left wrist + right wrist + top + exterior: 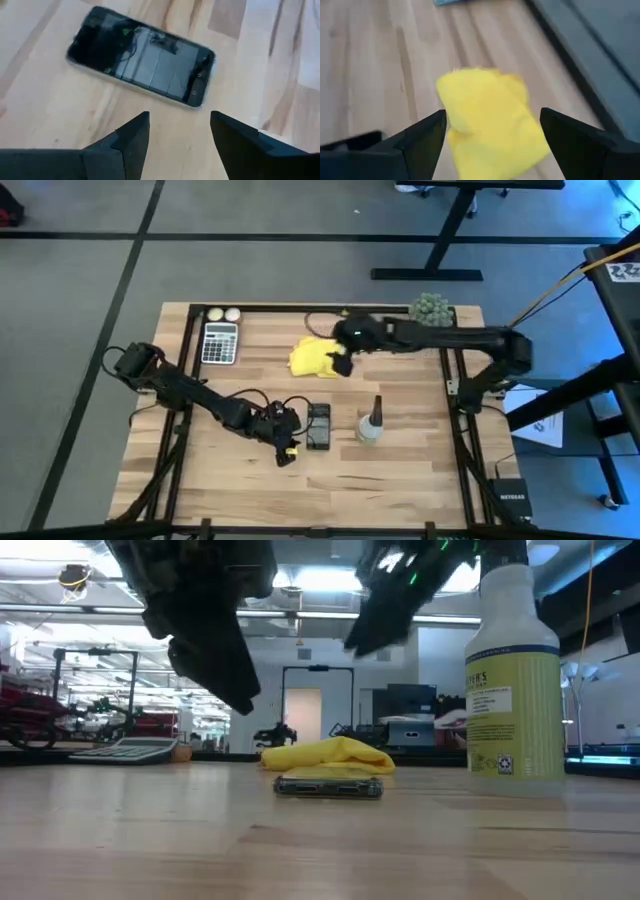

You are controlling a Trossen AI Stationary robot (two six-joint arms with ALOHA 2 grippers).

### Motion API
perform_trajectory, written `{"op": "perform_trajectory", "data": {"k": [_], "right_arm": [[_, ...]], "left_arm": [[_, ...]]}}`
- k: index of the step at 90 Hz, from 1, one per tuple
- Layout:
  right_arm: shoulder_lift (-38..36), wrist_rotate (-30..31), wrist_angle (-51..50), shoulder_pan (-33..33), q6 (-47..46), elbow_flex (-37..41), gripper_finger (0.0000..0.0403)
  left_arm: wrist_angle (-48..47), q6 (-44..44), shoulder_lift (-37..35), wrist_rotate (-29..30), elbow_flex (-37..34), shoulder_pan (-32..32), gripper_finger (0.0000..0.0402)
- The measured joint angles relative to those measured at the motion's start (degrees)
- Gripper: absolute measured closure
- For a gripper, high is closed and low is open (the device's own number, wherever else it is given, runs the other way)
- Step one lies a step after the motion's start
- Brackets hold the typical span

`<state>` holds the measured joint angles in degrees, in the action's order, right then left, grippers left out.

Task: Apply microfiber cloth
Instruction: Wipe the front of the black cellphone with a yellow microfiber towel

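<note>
- We find the crumpled bright yellow microfiber cloth (314,357) lying on the wooden bench (250,480), beyond the black rectangular smartphone (318,426).
- The right pincer (492,131) hangs over the cloth, fingers spread wide, gripping nothing.
- The left pincer (179,131) hovers beside the smartphone, parted and empty.
- A pale spray bottle (371,423) stands nearby.

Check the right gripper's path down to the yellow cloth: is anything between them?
Nothing visible. The right gripper hangs open over the microfiber cloth, fingers either side, only bare table around it. The smartphone and spray bottle lie nearer the front; the left gripper is open beside the smartphone.
</note>
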<state>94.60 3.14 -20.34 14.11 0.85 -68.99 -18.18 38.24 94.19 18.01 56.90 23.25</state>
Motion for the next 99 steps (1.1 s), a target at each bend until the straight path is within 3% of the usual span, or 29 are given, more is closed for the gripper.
{"op": "perform_trajectory", "data": {"k": [18,40,57,76,99], "right_arm": [[10.02,-0.20,1.25,-0.11,1.16,0.09,0.0095],[16.29,2.17,3.99,-0.09,1.15,0.09,0.0114],[18.73,5.81,4.43,-0.09,1.44,0.09,0.0205],[18.33,4.83,2.89,-0.32,4.15,0.07,0.0379],[10.62,4.17,-5.93,-3.99,4.38,-3.21,0.0398]], "left_arm": [[-1.59,0.94,0.00,1.17,-0.02,1.24,0.0211],[-1.56,0.81,0.00,2.30,-0.02,1.35,0.0211],[-1.54,1.01,0.00,2.34,-0.02,1.38,0.0211],[-1.48,1.64,0.00,2.37,-0.02,1.35,0.0211],[-3.53,1.52,0.00,6.20,-0.19,1.35,0.0211]]}}
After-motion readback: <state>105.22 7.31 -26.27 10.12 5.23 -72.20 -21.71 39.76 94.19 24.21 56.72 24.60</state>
